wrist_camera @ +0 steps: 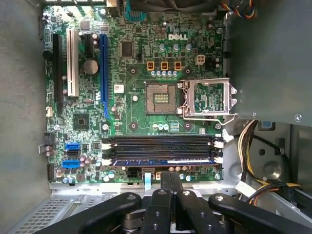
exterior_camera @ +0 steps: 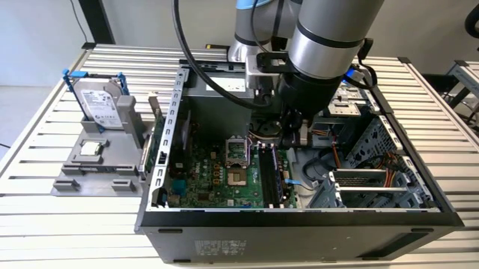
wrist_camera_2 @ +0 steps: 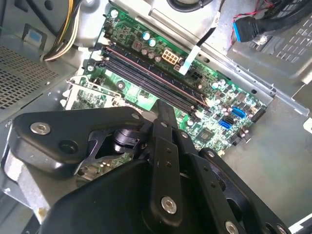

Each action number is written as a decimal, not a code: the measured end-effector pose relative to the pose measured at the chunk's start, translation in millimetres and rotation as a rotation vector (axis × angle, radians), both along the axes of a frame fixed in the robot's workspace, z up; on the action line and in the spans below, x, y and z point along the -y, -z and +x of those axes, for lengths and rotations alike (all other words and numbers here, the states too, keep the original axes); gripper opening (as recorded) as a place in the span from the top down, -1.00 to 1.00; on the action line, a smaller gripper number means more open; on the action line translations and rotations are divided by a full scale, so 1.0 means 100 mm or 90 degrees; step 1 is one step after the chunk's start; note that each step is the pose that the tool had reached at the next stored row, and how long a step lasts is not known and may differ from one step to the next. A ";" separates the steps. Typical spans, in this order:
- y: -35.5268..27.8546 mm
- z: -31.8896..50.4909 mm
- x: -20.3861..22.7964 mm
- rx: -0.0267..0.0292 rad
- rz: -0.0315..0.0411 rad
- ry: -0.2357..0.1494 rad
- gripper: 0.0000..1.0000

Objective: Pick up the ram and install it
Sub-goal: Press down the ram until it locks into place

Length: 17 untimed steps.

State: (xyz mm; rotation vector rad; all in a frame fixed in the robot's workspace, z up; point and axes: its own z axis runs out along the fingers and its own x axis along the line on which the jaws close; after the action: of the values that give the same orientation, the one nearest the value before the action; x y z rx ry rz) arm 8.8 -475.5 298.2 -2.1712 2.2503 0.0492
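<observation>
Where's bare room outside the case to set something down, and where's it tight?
Bare slatted table lies in front of the gray fixture, at the exterior view's left, and beside the case on the exterior view's right. Inside the case it is crowded: motherboard, cables, drive cage.

Green motherboard (wrist_camera: pixel 136 112) with black memory slots (wrist_camera: pixel 161 148), blue slot (wrist_camera: pixel 103 73), white slot (wrist_camera: pixel 73 61); silver hard drive (exterior_camera: pixel 97 103) on blue rails; grey slatted table (exterior_camera: pixel 45 218); black gripper (wrist_camera: pixel 170 183).
</observation>
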 end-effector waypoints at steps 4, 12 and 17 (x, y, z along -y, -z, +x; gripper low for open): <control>0.000 0.000 0.000 0.0000 0.0000 0.000 1.00; 0.022 0.036 0.000 0.0000 0.0001 0.000 1.00; 0.080 0.078 0.000 0.0001 0.0001 -0.001 1.00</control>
State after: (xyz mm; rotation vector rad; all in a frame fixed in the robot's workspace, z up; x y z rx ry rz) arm 16.6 -475.5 290.2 -2.1731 2.2484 0.0492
